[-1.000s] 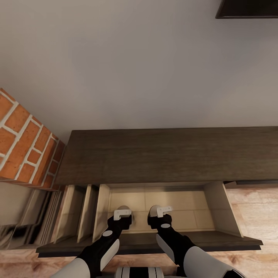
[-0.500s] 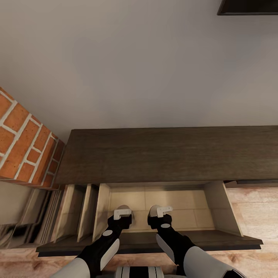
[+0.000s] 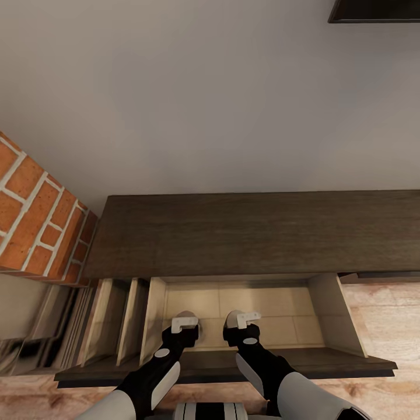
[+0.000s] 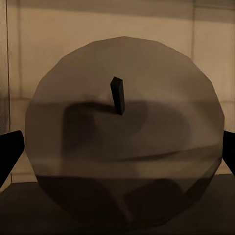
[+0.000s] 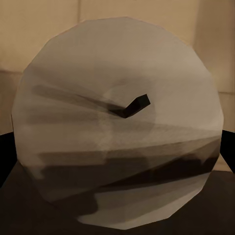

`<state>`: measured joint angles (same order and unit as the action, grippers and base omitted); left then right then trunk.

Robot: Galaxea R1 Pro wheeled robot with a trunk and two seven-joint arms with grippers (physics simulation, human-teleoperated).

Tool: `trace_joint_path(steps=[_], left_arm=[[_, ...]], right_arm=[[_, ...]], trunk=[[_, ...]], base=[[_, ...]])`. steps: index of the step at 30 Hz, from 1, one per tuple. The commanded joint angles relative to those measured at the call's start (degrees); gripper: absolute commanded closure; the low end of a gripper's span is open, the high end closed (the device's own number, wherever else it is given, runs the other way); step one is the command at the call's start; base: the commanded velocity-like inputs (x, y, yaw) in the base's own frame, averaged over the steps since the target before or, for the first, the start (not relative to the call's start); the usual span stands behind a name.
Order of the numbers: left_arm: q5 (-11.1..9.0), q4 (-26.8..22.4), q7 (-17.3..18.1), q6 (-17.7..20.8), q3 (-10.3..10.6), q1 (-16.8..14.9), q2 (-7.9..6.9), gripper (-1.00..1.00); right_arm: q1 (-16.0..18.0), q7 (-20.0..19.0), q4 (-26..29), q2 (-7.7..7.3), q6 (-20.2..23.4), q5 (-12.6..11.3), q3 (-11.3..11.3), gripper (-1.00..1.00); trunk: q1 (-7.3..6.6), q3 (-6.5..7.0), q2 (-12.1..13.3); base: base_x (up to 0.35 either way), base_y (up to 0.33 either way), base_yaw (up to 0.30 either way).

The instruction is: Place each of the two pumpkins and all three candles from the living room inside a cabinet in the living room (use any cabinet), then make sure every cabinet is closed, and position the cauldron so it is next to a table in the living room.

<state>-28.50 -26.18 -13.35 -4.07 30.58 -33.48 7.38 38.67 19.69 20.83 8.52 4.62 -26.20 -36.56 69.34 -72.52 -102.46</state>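
Two candles, viewed end-on. In my left wrist view the left candle [image 4: 125, 147] shows its round tan-beige top face; the long axis runs toward the camera. Its dark wick [image 4: 117, 95] leans toward 12 o'clock. In my right wrist view the right candle [image 5: 117, 127] presents the same pale disc, its wick [image 5: 132, 105] bent toward 2 o'clock.

My left gripper [image 3: 185, 324] has its dark fingers [image 4: 10, 152] spread at either flank of its candle, seemingly clasping it. My right gripper [image 3: 242, 322] likewise brackets its candle, fingers [image 5: 7, 156] at the edges; contact appears likely, though I cannot confirm it.

In the head view both grippers sit inside the open drawer [image 3: 326, 303] of the dark-brown cabinet [image 3: 256, 233], near 6 o'clock. Brick wall [image 3: 35, 216] stands at 9 o'clock.
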Motion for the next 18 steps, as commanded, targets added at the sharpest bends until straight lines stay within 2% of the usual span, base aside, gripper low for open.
trace_joint_path(steps=[1,4,5,18], left_arm=[[0.0,0.0,0.0,0.0,0.0,0.0,0.00,1.00],[0.0,0.1,0.0,0.0,0.0,0.0,0.00,1.00],[0.0,0.1,0.0,0.0,0.0,0.0,0.00,-1.00],[0.0,-0.3,0.0,0.0,0.0,0.0,0.00,-1.00]], right_arm=[[0.0,0.0,0.0,0.00,0.0,0.0,0.0,1.00],[0.0,0.0,0.0,0.00,0.0,0.0,0.0,1.00],[0.0,0.0,0.0,0.00,0.0,0.0,0.0,1.00],[0.0,0.0,0.0,0.00,0.0,0.0,0.0,1.00]], trunk=[[0.00,0.00,0.0],[0.00,0.00,0.0],[0.00,0.00,0.0],[0.00,0.00,0.0]], base=[[0.000,0.000,0.000],[0.000,0.000,0.000],[0.000,0.000,0.000],[0.000,0.000,0.000]])
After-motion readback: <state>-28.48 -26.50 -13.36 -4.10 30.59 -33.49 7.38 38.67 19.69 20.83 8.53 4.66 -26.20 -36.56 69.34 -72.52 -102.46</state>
